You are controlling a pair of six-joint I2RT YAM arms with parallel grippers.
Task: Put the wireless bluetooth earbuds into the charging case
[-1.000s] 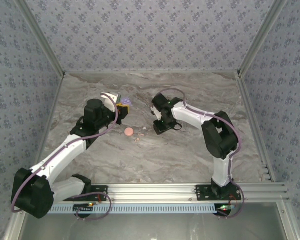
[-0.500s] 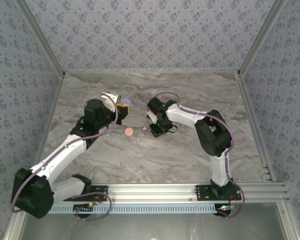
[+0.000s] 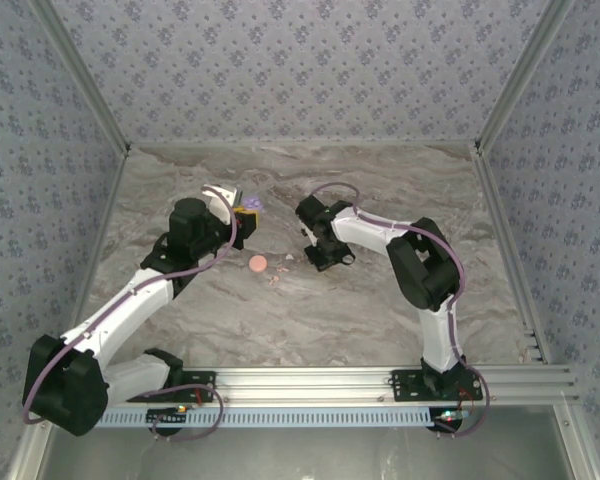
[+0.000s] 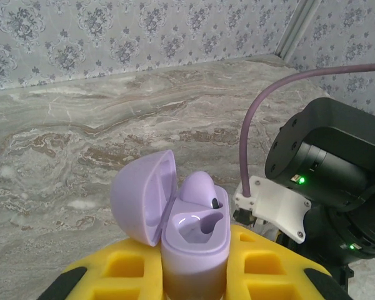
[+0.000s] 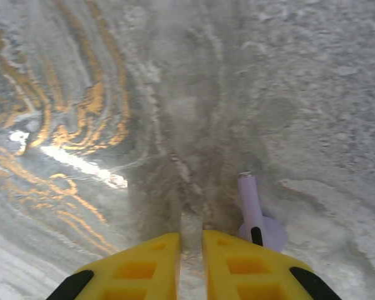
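My left gripper (image 4: 194, 278) is shut on the lavender charging case (image 4: 194, 250) and holds it upright above the table. The lid (image 4: 142, 199) is swung open to the left. One lavender earbud (image 4: 199, 187) sits in the far socket; the near socket shows empty. In the top view the case (image 3: 254, 204) is at the left gripper (image 3: 246, 210). My right gripper (image 5: 191, 240) points down at the table, jaws shut with bare marble in the thin gap. A second lavender earbud (image 5: 255, 215) lies on the table just outside its right finger (image 5: 250, 262).
A salmon-pink disc (image 3: 258, 264) lies on the marble between the arms, with tiny pale pink specks (image 3: 275, 280) beside it. The right arm's wrist (image 4: 328, 162) is close to the right of the held case. Patterned walls enclose the table (image 3: 310, 320).
The right gripper's jaws have closed, and its wrist has shifted a little to the left over the table. The left arm and the case have not moved.
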